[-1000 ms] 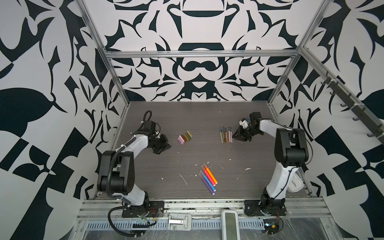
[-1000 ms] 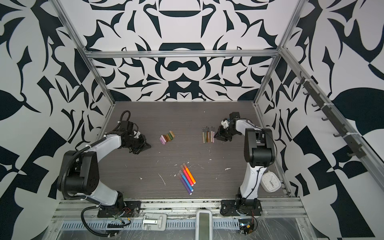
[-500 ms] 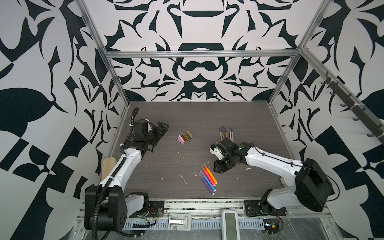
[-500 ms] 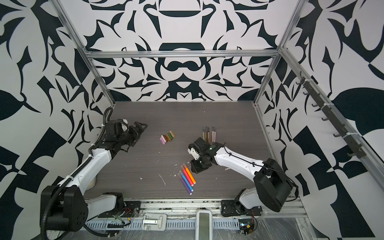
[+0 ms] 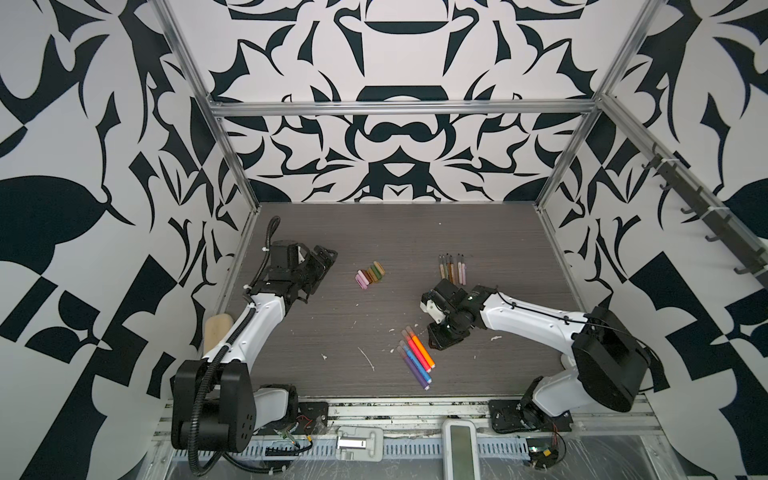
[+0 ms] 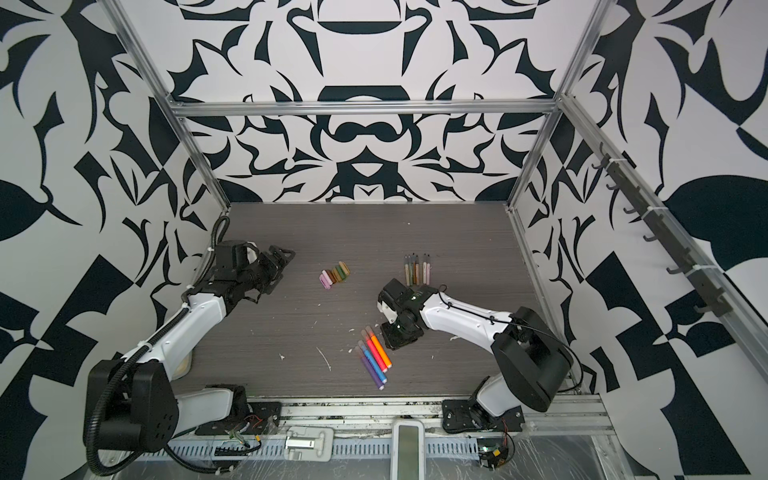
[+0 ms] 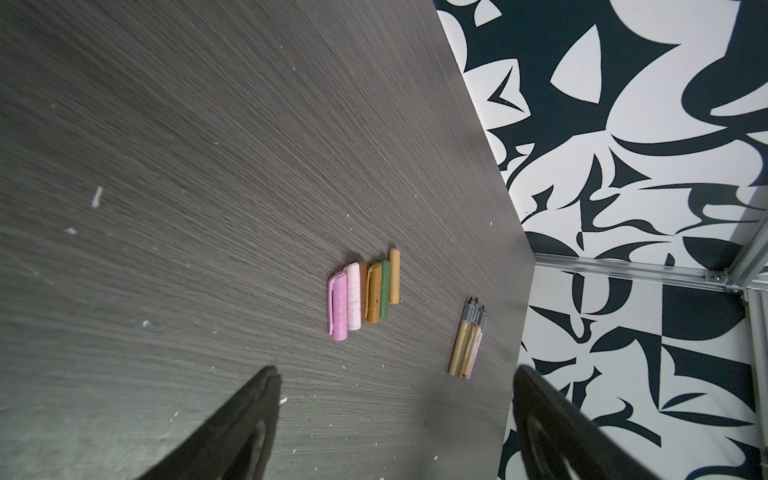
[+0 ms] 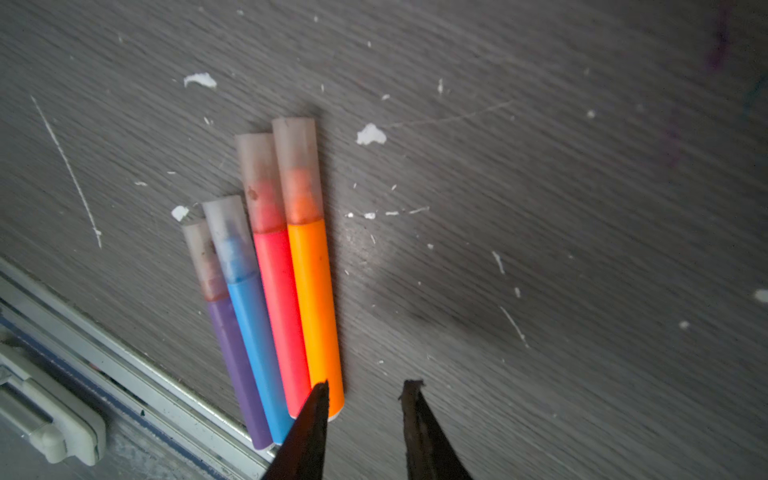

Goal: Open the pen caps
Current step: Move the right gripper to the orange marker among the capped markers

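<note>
Several loose pen caps (image 5: pixel 370 274) (image 6: pixel 335 275) in pink, brown, olive and tan lie side by side mid-table, also ahead of the left wrist camera (image 7: pixel 365 295). Several slim uncapped pens (image 5: pixel 452 270) (image 7: pixel 467 340) lie to their right. Nearer the front lie several markers (image 5: pixel 415 357) (image 6: pixel 374 353), purple, blue, pink and orange, each still wearing a translucent cap (image 8: pixel 297 166). My left gripper (image 5: pixel 326 259) (image 7: pixel 397 372) hovers left of the loose caps, open and empty. My right gripper (image 5: pixel 444 338) (image 8: pixel 366 384) is open a little and empty, beside the orange marker's (image 8: pixel 313 299) butt end.
A beige oblong case (image 5: pixel 216 332) lies at the table's left edge beneath the left arm. White flecks dot the dark wood table (image 5: pixel 332 332). The metal front rail (image 8: pixel 124 374) runs close to the markers' butt ends.
The right gripper swung from the slim pens at the back down to the markers. The left gripper opened wide and drew back left of the caps. The right gripper barely moved in the last half second.
</note>
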